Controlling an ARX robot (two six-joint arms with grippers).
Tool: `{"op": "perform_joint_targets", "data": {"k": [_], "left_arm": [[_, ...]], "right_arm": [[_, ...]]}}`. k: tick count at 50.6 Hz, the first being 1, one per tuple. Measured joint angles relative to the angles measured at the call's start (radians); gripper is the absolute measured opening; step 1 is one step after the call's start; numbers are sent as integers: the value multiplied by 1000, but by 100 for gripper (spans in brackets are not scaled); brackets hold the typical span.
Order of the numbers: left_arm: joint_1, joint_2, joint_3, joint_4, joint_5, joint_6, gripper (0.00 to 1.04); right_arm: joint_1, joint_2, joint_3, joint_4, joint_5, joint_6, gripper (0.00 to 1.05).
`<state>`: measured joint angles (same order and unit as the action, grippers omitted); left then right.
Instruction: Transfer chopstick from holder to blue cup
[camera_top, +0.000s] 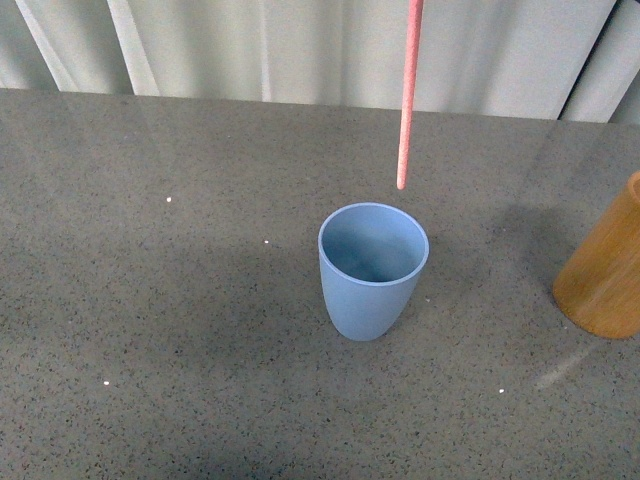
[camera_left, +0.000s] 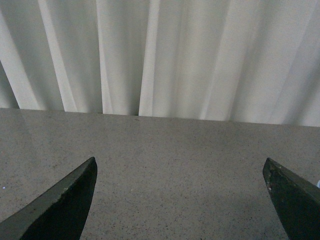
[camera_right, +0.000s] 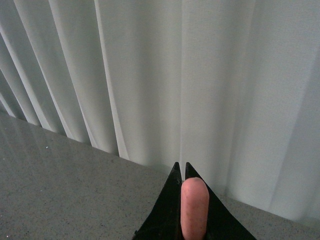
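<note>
The reddish-pink chopstick (camera_top: 406, 100) hangs almost upright in the front view, its lower tip just above and behind the far rim of the blue cup (camera_top: 372, 270). The light blue cup stands upright mid-table with nothing inside that I can see. The orange-tan holder (camera_top: 607, 265) stands at the right edge of the front view, partly cut off. My right gripper (camera_right: 180, 167) is shut on the chopstick (camera_right: 194, 207), whose rounded end shows between the dark fingers. My left gripper (camera_left: 180, 167) is open over bare table, holding nothing. Neither gripper shows in the front view.
The speckled grey table (camera_top: 180, 330) runs back to a pale pleated curtain (camera_top: 250, 45). A few tiny white specks lie on the table surface.
</note>
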<state>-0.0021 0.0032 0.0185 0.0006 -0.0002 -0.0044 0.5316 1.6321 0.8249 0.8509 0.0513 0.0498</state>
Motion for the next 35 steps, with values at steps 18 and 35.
{"op": "perform_joint_targets", "data": {"k": [18,35], "left_arm": [[0,0,0,0,0,0,98],[0,0,0,0,0,0,98]], "right_arm": [[47,79,-28,48,7,10,1],[54,172,-71,117,20,11,1]]}}
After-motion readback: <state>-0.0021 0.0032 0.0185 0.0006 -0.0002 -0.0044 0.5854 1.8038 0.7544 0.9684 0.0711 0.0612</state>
